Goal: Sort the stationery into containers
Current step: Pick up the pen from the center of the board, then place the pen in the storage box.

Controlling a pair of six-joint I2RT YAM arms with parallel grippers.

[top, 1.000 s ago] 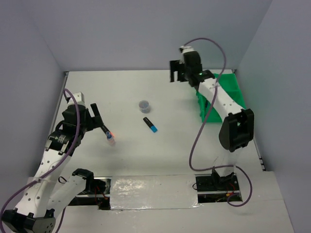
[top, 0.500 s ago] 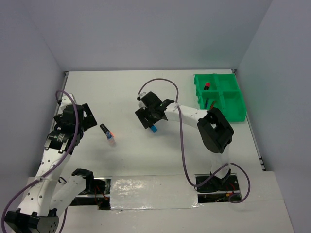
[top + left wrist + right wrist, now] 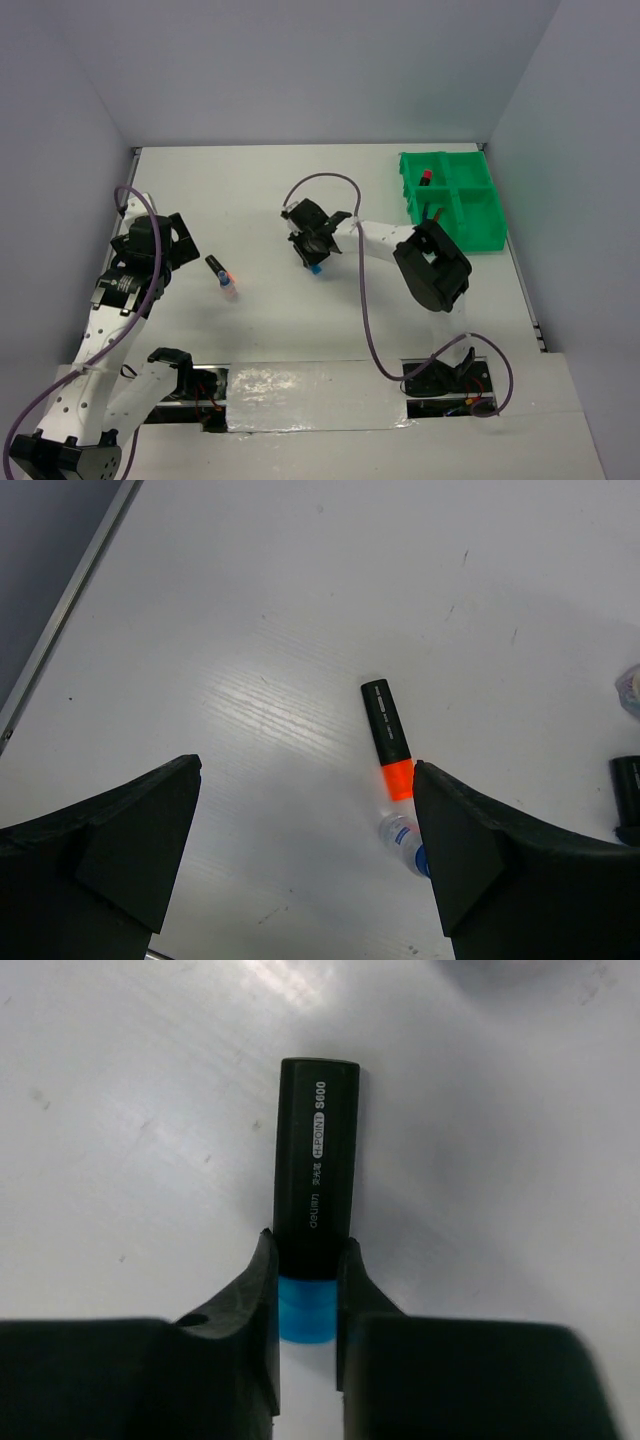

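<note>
My right gripper (image 3: 307,1270) is shut on the blue-ended black highlighter (image 3: 318,1160), which lies flat on the white table. The jaws pinch it where the black body meets the blue cap. In the top view that gripper (image 3: 312,250) sits mid-table with the blue end (image 3: 316,268) poking out below it. My left gripper (image 3: 305,860) is open and empty over bare table. An orange-ended black highlighter (image 3: 387,738) and a small whitish bottle (image 3: 403,838) lie just inside its right finger. The green divided tray (image 3: 483,232) stands far right, with a red pen (image 3: 426,177) in a back compartment.
Grey walls close in the table on the left, back and right. The left table edge (image 3: 70,630) runs close to my left gripper. The right arm's purple cable (image 3: 330,182) loops over the table's middle.
The right arm swung from the green tray to mid-table, came down over the blue-ended highlighter and its jaws closed on it. The left gripper drew back a little from the orange-ended highlighter.
</note>
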